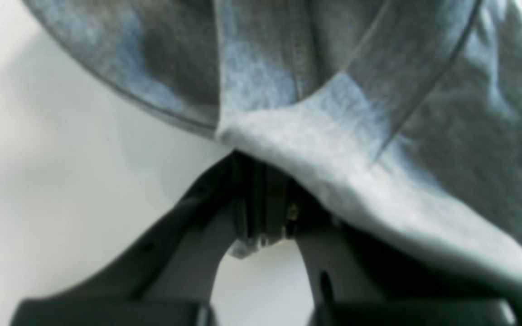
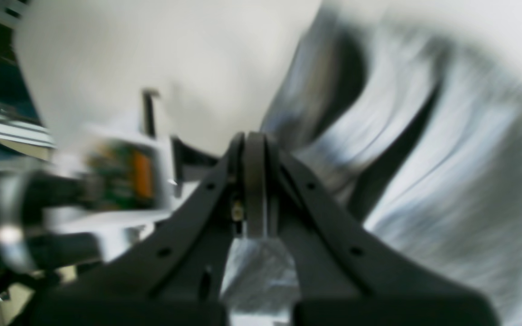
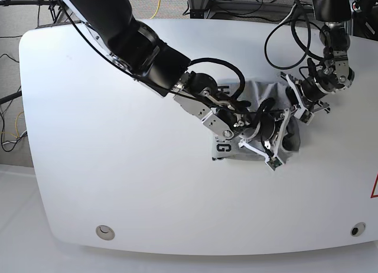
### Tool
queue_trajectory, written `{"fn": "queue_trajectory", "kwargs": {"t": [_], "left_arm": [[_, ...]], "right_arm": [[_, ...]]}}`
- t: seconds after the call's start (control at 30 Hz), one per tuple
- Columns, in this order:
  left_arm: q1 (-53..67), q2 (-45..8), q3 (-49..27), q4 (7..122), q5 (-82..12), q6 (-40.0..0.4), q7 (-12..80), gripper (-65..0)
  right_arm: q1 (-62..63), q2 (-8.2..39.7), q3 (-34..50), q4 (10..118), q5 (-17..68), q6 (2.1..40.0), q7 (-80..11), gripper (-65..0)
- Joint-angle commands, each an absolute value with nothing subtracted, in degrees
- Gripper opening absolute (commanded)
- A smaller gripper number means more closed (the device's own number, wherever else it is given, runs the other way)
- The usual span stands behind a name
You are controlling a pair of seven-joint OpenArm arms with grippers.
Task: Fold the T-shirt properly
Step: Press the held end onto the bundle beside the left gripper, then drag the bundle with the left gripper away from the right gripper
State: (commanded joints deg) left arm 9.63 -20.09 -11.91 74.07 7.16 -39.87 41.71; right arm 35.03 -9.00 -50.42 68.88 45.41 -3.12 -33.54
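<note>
The heather-grey T-shirt lies bunched on the white table right of centre, with a black letter "G" showing at its lower left. My left gripper is at the shirt's right edge. In the left wrist view it is shut on a fold of the T-shirt, which drapes over the fingers. My right gripper is at the shirt's lower right. In the blurred right wrist view it is shut, with T-shirt cloth behind and beneath it.
The white table has round holes near the front corners. Cables loop over its back right. The two grippers are close together; the other arm's wrist hardware shows in the right wrist view.
</note>
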Motion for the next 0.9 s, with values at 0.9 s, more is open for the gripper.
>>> {"fn": "queue_trajectory", "kwargs": {"t": [0.9], "left_arm": [[6.2,-19.6,-20.0,80.7,7.2,-39.9,41.7,-65.0]], "right_arm": [[34.5,-8.2,-47.7,67.4,45.1,-3.0,-36.1,-64.5]]}}
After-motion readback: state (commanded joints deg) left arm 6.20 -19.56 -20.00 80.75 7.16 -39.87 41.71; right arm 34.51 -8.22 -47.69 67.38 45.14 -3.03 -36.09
